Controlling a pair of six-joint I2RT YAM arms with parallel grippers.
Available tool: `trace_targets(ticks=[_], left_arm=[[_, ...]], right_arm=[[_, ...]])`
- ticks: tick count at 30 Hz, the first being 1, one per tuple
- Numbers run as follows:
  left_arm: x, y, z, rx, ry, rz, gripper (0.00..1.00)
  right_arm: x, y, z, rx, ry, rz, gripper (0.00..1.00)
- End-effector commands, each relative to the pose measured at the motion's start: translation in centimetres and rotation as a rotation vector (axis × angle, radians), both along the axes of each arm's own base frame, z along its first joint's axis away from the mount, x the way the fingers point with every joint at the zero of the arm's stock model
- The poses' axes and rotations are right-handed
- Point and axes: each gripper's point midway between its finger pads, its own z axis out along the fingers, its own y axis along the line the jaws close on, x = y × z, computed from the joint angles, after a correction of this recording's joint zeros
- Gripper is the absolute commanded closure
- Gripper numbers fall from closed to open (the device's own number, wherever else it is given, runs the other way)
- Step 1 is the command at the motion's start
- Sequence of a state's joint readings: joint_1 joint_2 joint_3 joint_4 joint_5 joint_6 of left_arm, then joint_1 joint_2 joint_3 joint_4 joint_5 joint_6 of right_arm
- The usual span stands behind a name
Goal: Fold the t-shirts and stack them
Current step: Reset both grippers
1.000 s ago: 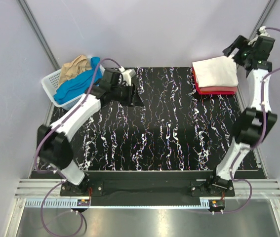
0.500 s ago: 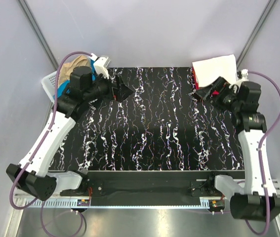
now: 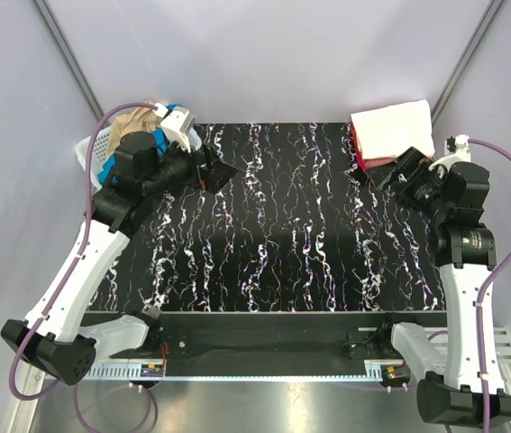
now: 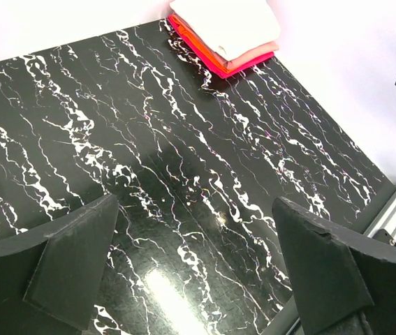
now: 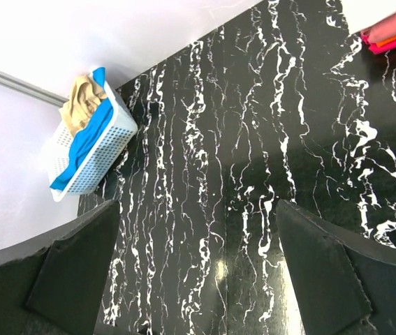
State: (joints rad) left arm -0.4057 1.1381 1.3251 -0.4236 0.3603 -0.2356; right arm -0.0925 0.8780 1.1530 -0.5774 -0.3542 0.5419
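A folded white t-shirt (image 3: 392, 131) lies on a folded red one (image 3: 369, 163) at the table's back right corner. The left wrist view shows that stack far off, white (image 4: 229, 21) over red (image 4: 243, 61). A blue tee (image 5: 86, 136) and a tan tee (image 5: 84, 98) lie crumpled in the white lattice basket (image 5: 100, 167) at the back left. My left gripper (image 3: 219, 171) hovers open and empty above the table beside the basket. My right gripper (image 3: 406, 169) hovers open and empty just in front of the stack. Between each pair of fingers only tabletop shows.
The black marbled table (image 3: 291, 244) is bordered by a metal rail (image 3: 264, 370) at the near edge and grey walls on three sides. My left arm partly covers the basket (image 3: 86, 149) in the top view.
The right gripper has moved from behind the stack to just in front of it. The left arm has swung out, its wrist now over the basket. The left jaws have opened wider.
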Motion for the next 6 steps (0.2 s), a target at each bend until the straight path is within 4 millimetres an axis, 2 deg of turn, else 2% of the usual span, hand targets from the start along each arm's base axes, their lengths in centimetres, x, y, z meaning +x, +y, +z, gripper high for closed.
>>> trace_targets(ticks=[1,6], left_arm=[[-0.01,-0.15,1.79,-0.022,-0.082,-0.016,0.01],[0.01,-0.05,1.58,-0.015,-0.087,-0.011,0.01]], right_arm=[[0.26,-0.65,0.34,-0.023,-0.009,-0.029,0.0],[0.63,-0.84,0.32,-0.032,-0.003,-0.034,0.0]])
